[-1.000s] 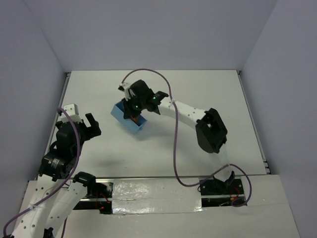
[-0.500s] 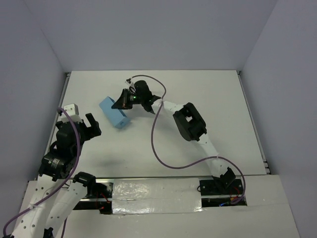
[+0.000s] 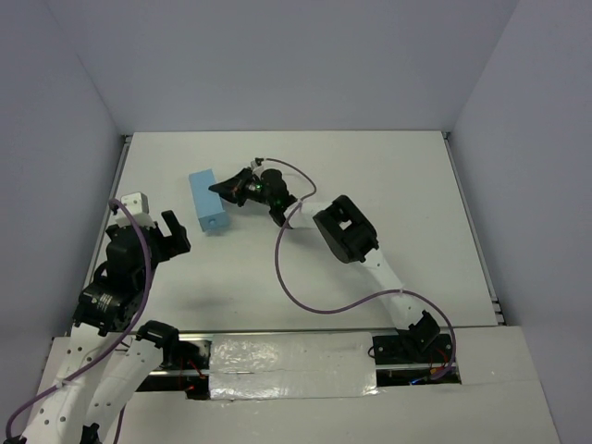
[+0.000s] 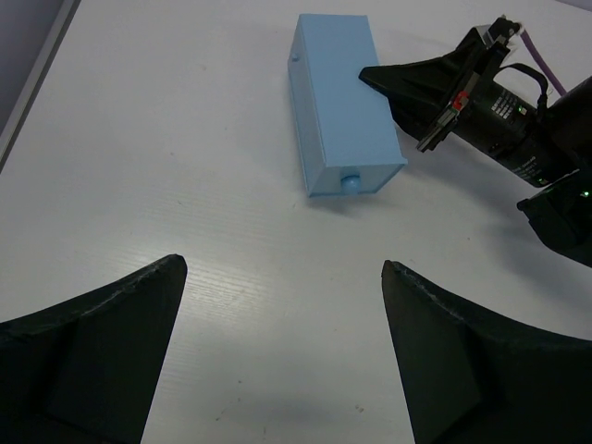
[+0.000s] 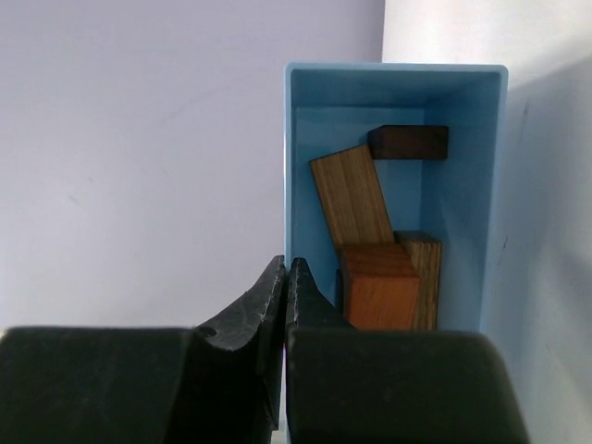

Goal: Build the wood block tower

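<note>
The wooden blocks (image 5: 379,287) are seen loose inside the light-blue tray (image 3: 207,201), tipped on its side far-left on the worktop, long axis near-far. The right fingers (image 5: 282,296), pressed together, are set at its open right-hand rim. The left fingers (image 4: 157,287), spread wide, are held well nearer.

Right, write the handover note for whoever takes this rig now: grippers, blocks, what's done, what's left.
Left gripper: open, empty, above the table, short of the tray.
Right gripper: shut, tips at the rim of the light-blue tray. Unclear whether they pinch its wall.
Blocks: all inside the tray, which lies on its side with the opening toward that gripper. There is a dark brown block, a light wooden block, a reddish-orange block and a second light block beside it.
Done: nothing stacked.
Left: get the blocks out onto the table and build the tower.
</note>
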`<act>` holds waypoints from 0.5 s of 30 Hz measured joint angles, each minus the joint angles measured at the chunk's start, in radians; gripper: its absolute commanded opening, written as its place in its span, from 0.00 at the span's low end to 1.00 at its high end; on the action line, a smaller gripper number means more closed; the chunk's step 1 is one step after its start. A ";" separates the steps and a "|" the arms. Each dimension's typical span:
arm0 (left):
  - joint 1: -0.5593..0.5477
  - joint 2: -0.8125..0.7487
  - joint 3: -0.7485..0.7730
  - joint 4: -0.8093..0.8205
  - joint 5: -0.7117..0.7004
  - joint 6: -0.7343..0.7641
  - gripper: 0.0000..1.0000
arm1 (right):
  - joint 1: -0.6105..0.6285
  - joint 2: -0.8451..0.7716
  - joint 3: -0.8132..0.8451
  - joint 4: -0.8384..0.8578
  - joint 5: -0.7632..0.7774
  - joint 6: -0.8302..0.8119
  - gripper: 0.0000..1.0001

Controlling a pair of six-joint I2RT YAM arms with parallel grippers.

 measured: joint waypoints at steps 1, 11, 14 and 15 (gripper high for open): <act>0.000 0.000 0.000 0.000 0.001 0.000 0.99 | 0.000 0.000 -0.022 0.032 0.016 0.038 0.00; 0.000 0.000 0.000 0.001 0.005 0.002 1.00 | -0.002 0.044 -0.134 0.299 0.122 0.283 0.00; 0.000 0.002 0.000 0.001 0.009 0.002 1.00 | -0.001 0.067 -0.134 0.377 0.151 0.340 0.00; 0.000 0.003 0.000 0.002 0.010 0.002 0.99 | -0.001 0.072 -0.134 0.392 0.159 0.354 0.00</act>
